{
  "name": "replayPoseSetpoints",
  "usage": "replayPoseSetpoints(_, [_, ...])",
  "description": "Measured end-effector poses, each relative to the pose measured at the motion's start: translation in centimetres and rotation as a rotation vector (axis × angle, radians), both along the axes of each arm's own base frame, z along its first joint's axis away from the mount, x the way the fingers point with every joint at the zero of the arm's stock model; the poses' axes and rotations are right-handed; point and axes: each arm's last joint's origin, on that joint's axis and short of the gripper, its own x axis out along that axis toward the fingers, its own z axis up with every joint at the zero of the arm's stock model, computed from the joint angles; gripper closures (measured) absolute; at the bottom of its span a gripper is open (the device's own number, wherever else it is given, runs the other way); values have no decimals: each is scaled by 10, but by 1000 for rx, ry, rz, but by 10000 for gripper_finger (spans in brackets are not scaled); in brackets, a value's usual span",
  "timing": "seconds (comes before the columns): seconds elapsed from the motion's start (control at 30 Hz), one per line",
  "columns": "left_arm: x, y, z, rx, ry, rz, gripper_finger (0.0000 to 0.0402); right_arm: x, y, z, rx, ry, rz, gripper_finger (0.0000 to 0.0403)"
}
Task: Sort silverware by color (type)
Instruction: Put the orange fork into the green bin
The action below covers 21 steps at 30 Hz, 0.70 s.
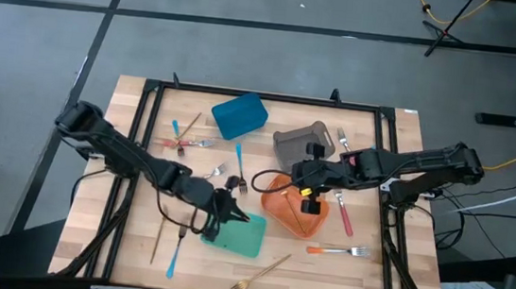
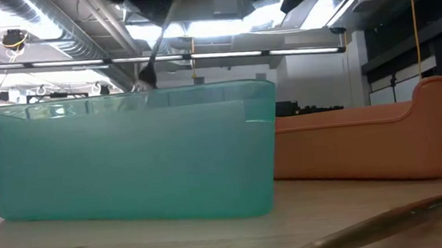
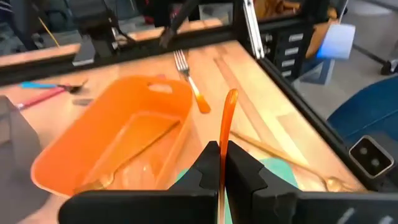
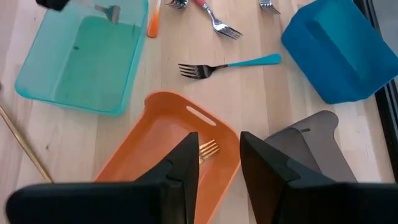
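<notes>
Silverware lies scattered over the wooden counter (image 1: 374, 270) w/ four bins among it. Far left, a thin gold utensil (image 1: 155, 245) lies near the front edge beside a blue-handled piece (image 1: 174, 253); farther back a crossed cluster of blue, pink and gold-handled forks (image 1: 182, 139) sits near the left rail. Left gripper (image 1: 223, 209) hangs over the teal bin (image 1: 241, 240), fingers (image 3: 247, 171) shut tight on an orange-handled utensil (image 3: 225, 134), its handle sticking up between them in the left wrist view; the low view shows the teal bin's near wall and the orange bin behind it. Just behind that gripper, two forks (image 1: 227, 175) lie mid-counter, one w/ a blue handle. Blue bin (image 1: 239, 116) sits at the back, tilted. Gold fork (image 1: 260, 274) lies at the front edge, right of the teal bin. Orange bin (image 1: 297, 213) is center-right w/ a gold fork (image 4: 208, 149) inside, seen in the right wrist view; grey bin (image 1: 301, 141) is just behind it. Right gripper (image 1: 304, 179) hovers over the orange bin's back part, fingers (image 4: 183, 165) partly apart, nothing between them. Right of the orange bin a pink-handled fork (image 1: 342, 212) lies lengthwise, an orange-handled fork (image 1: 335, 252) lies crosswise near the front, and another fork (image 1: 343, 139) sits by the grey bin.
</notes>
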Motion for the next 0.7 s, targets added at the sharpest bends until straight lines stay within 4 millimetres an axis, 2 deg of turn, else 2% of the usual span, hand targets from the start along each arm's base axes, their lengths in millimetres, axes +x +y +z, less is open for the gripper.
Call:
replayPoseSetpoints(0.47, [-6,0,-22,79,183,-9,401,0,1,0,36,9,27,297])
replayPoseSetpoints(0.7, [-3,-1,-32,138,214,-37,397,0,1,0,36,8,27,297])
